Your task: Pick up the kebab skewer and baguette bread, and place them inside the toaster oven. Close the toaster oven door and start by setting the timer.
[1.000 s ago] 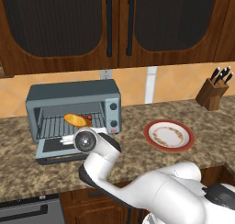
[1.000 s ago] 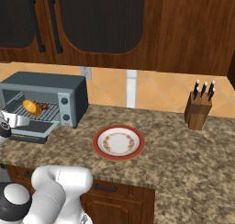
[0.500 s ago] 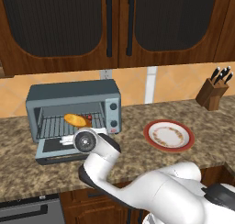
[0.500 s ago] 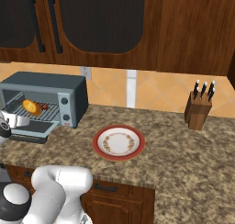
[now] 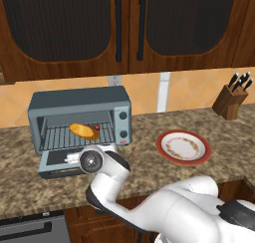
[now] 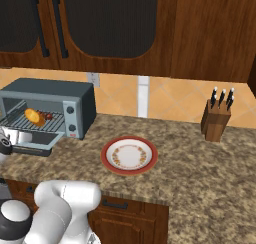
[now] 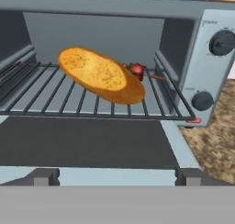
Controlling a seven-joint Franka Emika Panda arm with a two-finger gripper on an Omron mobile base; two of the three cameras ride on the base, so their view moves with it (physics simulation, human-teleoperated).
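Observation:
The grey-blue toaster oven stands open on the counter. Its door hangs flat, dark glass up. On the wire rack lies the golden baguette bread. Behind it, mostly covered, the red-brown kebab skewer pokes out to the right. My gripper hovers low at the door's front edge, facing the cavity, open and holding nothing. Two dark knobs sit on the right panel.
A red-rimmed plate sits on the granite counter to the right of the oven. A wooden knife block stands at the far right by the wall. Dark wood cabinets hang above.

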